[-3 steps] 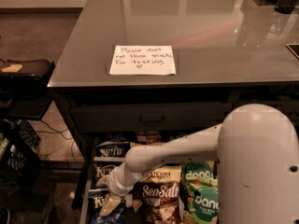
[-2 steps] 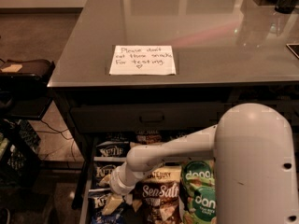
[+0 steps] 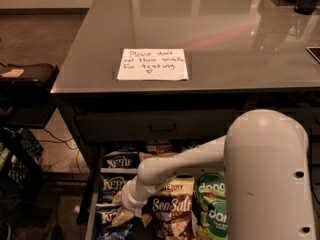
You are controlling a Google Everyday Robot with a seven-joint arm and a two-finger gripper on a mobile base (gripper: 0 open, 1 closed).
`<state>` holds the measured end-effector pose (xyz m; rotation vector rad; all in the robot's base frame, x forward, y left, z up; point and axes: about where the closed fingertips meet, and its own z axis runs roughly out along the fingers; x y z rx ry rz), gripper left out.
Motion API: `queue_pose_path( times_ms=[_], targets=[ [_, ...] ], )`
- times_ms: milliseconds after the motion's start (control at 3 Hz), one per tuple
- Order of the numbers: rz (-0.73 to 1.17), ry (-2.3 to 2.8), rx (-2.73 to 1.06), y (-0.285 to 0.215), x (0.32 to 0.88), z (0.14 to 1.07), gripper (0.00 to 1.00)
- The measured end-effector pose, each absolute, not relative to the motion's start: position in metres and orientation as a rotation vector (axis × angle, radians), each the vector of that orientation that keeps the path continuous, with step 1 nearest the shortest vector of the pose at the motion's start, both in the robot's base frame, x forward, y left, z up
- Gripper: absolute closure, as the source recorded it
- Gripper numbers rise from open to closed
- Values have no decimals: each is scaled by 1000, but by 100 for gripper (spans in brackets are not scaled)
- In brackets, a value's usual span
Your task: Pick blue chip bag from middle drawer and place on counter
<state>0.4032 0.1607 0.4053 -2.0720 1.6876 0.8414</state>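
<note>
Little has changed since the earlier frame; the white arm's bulky elbow has only edged left. Watch for a snag: the brown Sea Salt bag (image 3: 172,208) stands beside its neighbours and may lift too. Your gripper (image 3: 121,215) sits low at the front-left of the wide dark metal middle drawer (image 3: 93,211), seemingly on the crinkly dark-blue chip bag (image 3: 106,219). It is about half open.

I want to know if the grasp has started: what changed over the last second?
Very little. The arm's white housing crept slightly left. The hand stays down among the blue bags at the left of the drawer. Nothing was visibly taken hold of or let go. The bags, note and counter are as before.
</note>
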Motion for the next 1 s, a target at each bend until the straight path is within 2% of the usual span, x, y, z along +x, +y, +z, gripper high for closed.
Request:
queue_pose_path(
  times_ms=[667, 1000],
  targets=[
    [862, 1658, -2088, 168, 393, 415, 98],
    [845, 1614, -2089, 172, 393, 438, 100]
  ],
)
